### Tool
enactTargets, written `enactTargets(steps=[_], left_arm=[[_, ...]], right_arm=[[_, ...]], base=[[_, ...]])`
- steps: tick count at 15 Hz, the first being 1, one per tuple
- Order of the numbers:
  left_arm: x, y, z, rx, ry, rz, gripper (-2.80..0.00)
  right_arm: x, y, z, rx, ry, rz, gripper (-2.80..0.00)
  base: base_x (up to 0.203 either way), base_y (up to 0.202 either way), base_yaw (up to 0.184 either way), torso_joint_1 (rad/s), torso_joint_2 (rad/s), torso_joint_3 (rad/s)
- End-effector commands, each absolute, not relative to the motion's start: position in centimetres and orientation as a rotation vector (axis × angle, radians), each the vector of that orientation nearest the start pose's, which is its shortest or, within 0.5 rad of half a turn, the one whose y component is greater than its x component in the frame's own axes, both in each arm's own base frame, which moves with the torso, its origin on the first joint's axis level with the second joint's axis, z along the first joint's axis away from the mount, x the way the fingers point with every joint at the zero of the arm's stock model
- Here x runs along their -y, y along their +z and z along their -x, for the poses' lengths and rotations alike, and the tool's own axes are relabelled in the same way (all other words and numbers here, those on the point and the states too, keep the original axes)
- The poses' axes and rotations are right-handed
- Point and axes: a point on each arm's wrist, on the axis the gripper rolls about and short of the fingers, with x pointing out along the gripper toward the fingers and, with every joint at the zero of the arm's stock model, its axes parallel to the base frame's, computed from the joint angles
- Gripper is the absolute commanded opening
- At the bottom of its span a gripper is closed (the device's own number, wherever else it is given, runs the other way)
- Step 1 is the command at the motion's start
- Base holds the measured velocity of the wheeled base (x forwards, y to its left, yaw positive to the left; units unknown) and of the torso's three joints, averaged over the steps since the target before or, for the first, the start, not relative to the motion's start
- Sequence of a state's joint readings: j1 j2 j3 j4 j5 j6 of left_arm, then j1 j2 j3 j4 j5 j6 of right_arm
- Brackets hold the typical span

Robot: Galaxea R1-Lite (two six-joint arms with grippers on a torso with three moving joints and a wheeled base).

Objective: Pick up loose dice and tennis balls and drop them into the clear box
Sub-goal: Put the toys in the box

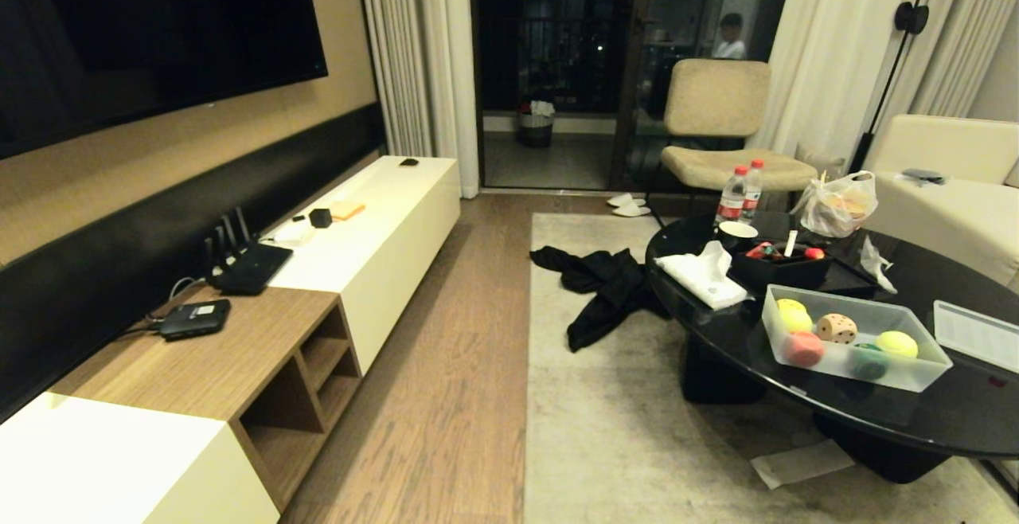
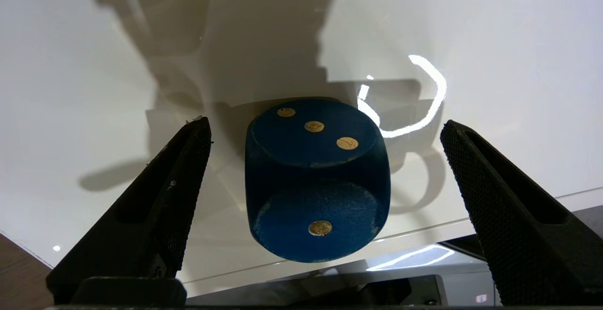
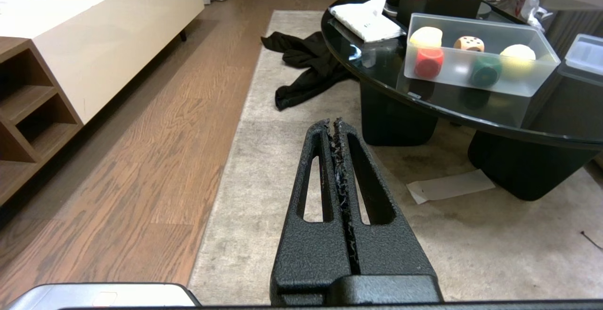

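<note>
A blue die (image 2: 318,183) with gold pips sits on a glossy white surface (image 2: 85,65). My left gripper (image 2: 325,122) is open around it, one finger on each side with a gap to both. The clear box (image 1: 856,373) stands on the black table with a tan die (image 1: 836,327), two tennis balls (image 1: 897,342) (image 1: 794,315) and a red and a green piece inside. The right wrist view also shows the clear box (image 3: 471,72) and tan die (image 3: 469,43). My right gripper (image 3: 332,124) is shut and empty, high over the rug. Neither arm shows in the head view.
The round black table (image 1: 939,420) also holds the box's lid (image 1: 975,334), a black organiser box (image 1: 780,269), a tissue pack (image 1: 704,277) and bottles (image 1: 740,193). A black garment (image 1: 605,285) and a paper (image 1: 800,462) lie on the rug. A long low cabinet (image 1: 374,229) runs along the left wall.
</note>
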State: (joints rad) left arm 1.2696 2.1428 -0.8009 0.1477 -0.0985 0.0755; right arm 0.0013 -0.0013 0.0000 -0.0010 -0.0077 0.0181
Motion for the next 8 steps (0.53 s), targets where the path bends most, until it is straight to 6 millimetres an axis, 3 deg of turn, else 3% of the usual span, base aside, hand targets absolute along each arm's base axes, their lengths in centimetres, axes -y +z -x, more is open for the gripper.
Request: enactTargets(steps=[1, 8], left_arm=[[-27.0, -0.4, -8.6, -1.244, 0.881, 0.93, 0.0], [-26.0, -0.8, -8.3, -1.271, 0.869, 0.95, 0.0]], right_arm=[[0.0, 7.6, 2.3, 0.002, -0.006, -0.018, -2.8], [0.0, 7.6, 2.3, 0.002, -0.006, -0.018, -2.8]], base=[[0.0, 0.0, 0.0, 0.0, 0.0, 0.0], [0.0, 0.0, 0.0, 0.0, 0.0, 0.0]])
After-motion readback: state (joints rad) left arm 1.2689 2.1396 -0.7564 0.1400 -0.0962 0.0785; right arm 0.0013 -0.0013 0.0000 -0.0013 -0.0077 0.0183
